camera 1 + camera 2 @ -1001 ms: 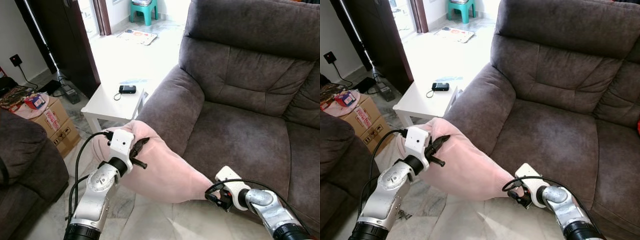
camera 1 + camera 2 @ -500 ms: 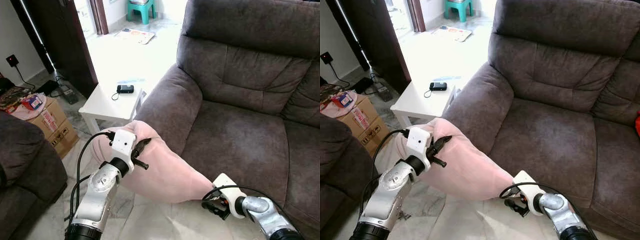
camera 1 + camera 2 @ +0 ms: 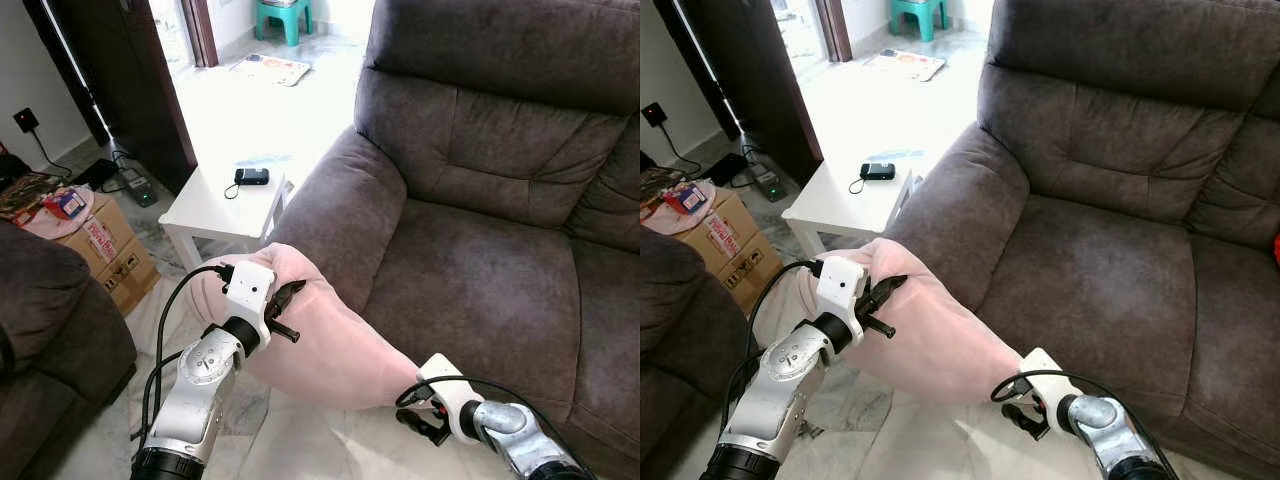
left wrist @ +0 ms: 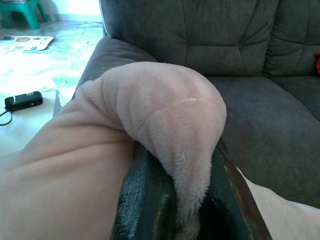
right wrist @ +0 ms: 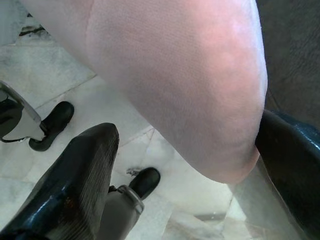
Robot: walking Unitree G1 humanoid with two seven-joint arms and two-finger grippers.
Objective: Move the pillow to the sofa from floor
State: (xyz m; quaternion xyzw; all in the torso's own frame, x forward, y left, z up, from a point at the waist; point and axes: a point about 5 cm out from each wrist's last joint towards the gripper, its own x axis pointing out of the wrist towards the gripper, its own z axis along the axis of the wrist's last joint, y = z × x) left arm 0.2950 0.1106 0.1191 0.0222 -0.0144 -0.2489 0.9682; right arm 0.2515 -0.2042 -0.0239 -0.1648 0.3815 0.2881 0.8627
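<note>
At far left, a dark sofa arm (image 3: 50, 300) is cut off by the picture's edge, and a cardboard box (image 3: 115, 250) beside it carries clutter too small to make out. Next comes one white surface (image 3: 225, 205) with a single small black device (image 3: 253, 177) on it. The left end effector (image 3: 285, 305) has its two black fingers (image 4: 145, 200) closed tight on a pinched fold at the upper end of the pillow (image 3: 330, 340), seen close in the left wrist view. There is one pillow: pale pink, plush, long and soft, sagging between the two arms. It hangs above the tiled floor (image 3: 300, 440), leaning on the armrest of the grey-brown sofa (image 3: 480, 260). Its lower end partly hides the right end effector (image 3: 420, 420); in the right wrist view the fingers (image 5: 75, 185) stand wide apart, one on either side of the pillow's rounded corner, and whether either touches it is hard to tell. The robot's feet show on the floor below. The sofa's right part runs out of view.
</note>
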